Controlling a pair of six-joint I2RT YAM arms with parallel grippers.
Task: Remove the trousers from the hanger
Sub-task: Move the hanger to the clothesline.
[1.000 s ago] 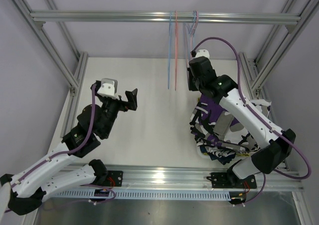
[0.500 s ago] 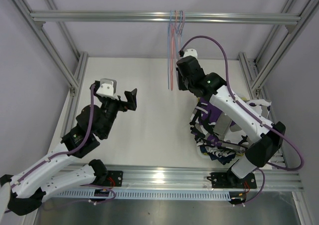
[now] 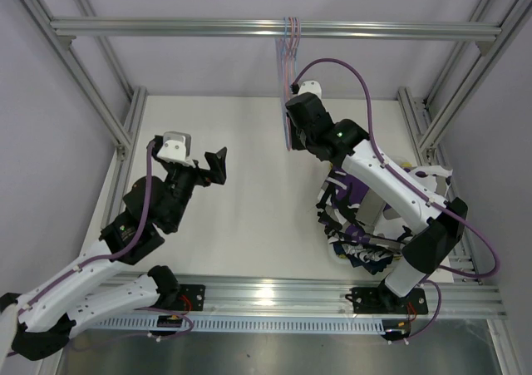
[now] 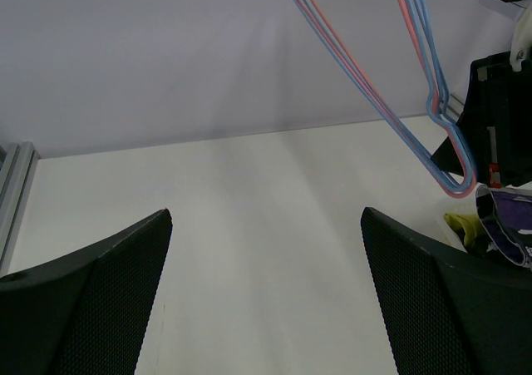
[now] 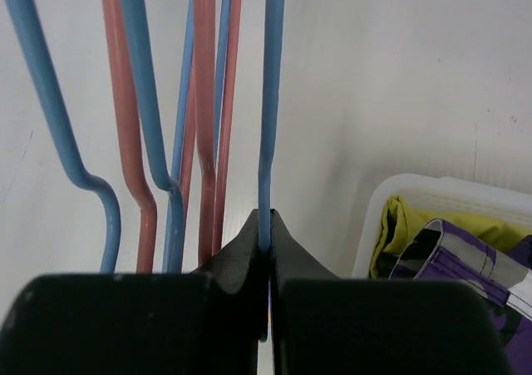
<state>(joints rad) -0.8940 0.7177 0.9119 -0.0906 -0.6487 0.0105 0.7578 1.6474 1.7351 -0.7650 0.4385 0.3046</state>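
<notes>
Since the earlier picture, the right arm has been swung to the left, and the hangers (image 3: 288, 76) have been slid left along the rail (image 3: 208, 28) with it. They are now bunched close together near the middle of the rail, at the far side of the scene.

The right pincer (image 3: 293, 135) is held up by the low ends of the hangers. In the right wrist view, the right pincer (image 5: 266, 235) is seen pressed tight shut, and one thin blue hanger (image 5: 271, 101) is pinched between its two tips. Other blue and pink hanger wires are seen just to the left of it, hanging side by side.

The left pincer (image 3: 218, 165) is held up over the left part of the tabletop (image 3: 249, 200), well apart from the hangers. It is pointed toward them. In the left wrist view, the left pincer (image 4: 266, 217) is spread as wide as it goes, and nothing is held in it.

The trousers (image 3: 366, 225) are found in a heap on the near right of the tabletop, under the right arm. They are kept in a white tub (image 5: 465, 190). A yellow-green pair (image 5: 407, 221) is seen at the edge of the tub, and a purple patterned pair (image 5: 470, 254) is lying against it.
</notes>
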